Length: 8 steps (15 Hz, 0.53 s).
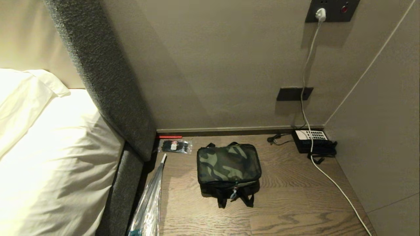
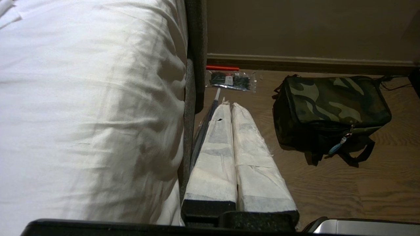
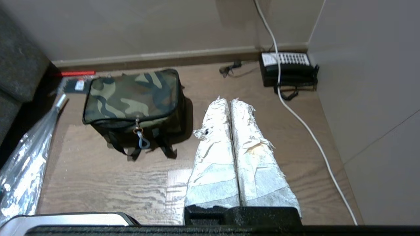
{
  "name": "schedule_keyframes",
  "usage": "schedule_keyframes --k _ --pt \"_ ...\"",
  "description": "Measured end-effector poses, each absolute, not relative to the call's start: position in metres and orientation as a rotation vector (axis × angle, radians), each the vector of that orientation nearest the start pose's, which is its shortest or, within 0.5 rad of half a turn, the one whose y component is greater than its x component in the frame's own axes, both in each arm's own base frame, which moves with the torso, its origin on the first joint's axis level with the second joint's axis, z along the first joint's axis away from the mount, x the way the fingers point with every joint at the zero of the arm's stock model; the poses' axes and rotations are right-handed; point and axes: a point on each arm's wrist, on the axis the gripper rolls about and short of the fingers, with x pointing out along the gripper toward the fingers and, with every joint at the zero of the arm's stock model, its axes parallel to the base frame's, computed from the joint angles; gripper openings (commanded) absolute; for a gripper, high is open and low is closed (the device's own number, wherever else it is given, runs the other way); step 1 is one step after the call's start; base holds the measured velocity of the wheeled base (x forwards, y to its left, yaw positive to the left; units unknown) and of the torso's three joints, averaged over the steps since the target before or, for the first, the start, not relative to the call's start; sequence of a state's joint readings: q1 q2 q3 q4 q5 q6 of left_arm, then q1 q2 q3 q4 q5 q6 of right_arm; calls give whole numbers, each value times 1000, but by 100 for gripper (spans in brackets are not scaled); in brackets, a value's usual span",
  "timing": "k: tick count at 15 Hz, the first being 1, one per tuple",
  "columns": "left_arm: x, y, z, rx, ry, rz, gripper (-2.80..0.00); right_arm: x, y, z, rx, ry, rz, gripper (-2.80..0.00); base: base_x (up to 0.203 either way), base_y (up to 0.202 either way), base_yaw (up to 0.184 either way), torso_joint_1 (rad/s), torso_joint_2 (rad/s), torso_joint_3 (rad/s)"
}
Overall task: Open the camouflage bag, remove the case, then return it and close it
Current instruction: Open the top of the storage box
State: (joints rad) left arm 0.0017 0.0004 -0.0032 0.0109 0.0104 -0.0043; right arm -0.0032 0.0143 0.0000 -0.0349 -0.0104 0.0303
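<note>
The camouflage bag (image 1: 228,167) sits zipped shut on the wooden floor, straps and grey zipper pull (image 1: 233,194) facing me. It also shows in the left wrist view, camouflage bag (image 2: 331,109), and in the right wrist view, camouflage bag (image 3: 133,100). The case is hidden. My left gripper (image 2: 228,105) hangs shut and empty, held well back from the bag beside the bed. Shut too with nothing in it, my right gripper (image 3: 228,101) is on the bag's other side, apart from it. Neither arm appears in the head view.
A black desk telephone (image 1: 313,141) with a white cable (image 1: 331,180) stands at the back right corner. A small plastic packet (image 1: 175,146) and a red strip (image 1: 170,137) lie at the back left. A clear wrapped item (image 1: 149,203) leans by the bed (image 1: 49,157).
</note>
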Motion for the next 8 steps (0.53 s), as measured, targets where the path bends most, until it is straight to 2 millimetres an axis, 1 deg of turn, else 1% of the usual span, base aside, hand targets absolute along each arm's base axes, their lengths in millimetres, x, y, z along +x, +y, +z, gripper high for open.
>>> schedule_keyframes --k 8 --pt "-23 0 75 -4 8 12 -280 -22 0 79 29 -20 -13 -280 0 0 0 2 4 -199"
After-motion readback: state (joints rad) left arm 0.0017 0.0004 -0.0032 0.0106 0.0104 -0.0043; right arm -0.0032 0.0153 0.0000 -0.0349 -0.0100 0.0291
